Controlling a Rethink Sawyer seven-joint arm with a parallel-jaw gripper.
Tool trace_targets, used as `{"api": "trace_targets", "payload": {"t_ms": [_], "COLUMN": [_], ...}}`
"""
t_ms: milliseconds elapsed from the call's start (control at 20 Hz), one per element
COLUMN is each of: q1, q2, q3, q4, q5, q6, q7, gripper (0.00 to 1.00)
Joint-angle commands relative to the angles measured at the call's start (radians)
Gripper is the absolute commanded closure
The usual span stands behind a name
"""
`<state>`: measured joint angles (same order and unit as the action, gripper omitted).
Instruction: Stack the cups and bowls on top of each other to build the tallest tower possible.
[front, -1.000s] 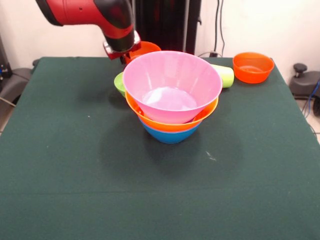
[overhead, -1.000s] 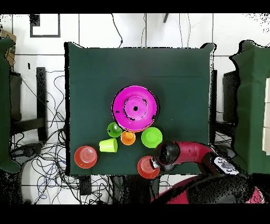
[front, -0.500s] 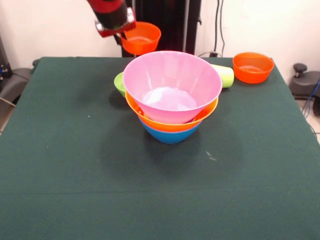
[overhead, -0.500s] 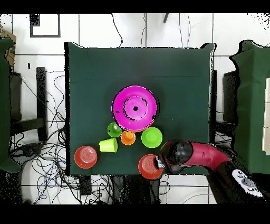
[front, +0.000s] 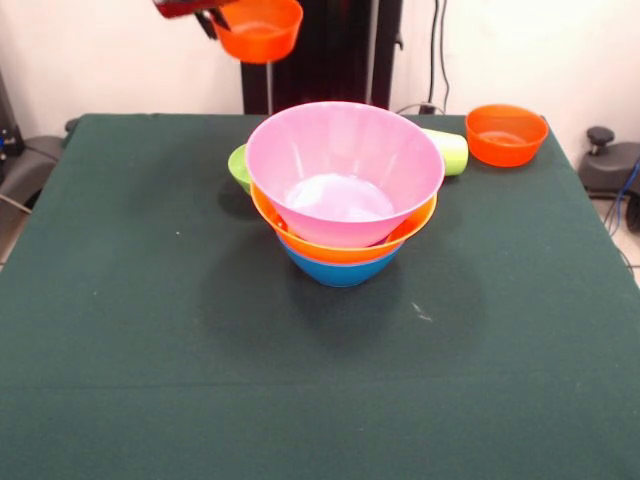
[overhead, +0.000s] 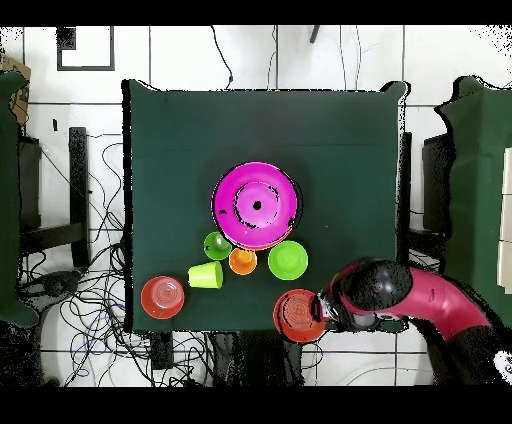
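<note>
Nearest me in the front view stands the tower (front: 342, 205): a blue bowl (front: 338, 268) at the base, a yellow-orange bowl (front: 345, 243) nested in it, a pink bowl (front: 344, 170) on top, all on the green tabletop (front: 150, 330). Behind it, partly hidden, lie a green bowl (front: 238, 166) and a lime-yellow cup (front: 447, 151) on its side; the overhead view adds a green cup (overhead: 217, 245) and an orange cup (overhead: 242, 261) near the tower. An orange bowl (front: 506, 134) rests at the far corner. Farthest and highest, the hand (front: 205, 14) grips a second small orange bowl (front: 259, 28) by its rim, lifted well above the tabletop.

Count: three nested bowls, three small bowls apart (two orange, one green), three cups.

Risk, as I judge it: the rim pinch is off-centre, so the carried bowl may tilt or slip during transfer. Lowered off-axis into the wide pink bowl, it could slide to one side, or a knock could shift the loosely nested pile.
</note>
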<state>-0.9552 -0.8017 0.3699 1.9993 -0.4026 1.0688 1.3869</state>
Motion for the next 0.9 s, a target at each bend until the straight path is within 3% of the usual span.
{"api": "trace_targets", "payload": {"t_ms": [50,250,600,900], "q1": [0.002,0.023,0.090,0.141], "q2": [-0.109,-0.116,0.000,0.060], "q3": [0.184,0.232,0.254,0.232], "q4": [-0.026,-0.115,-0.287,-0.410], "q5": [0.070,0.100,0.097,0.036], "q6": [0.229,0.308,0.342,0.282], "q7": [-0.258,-0.216,-0.110,-0.060], "gripper": [1.00,1.00,1.00,1.00]}}
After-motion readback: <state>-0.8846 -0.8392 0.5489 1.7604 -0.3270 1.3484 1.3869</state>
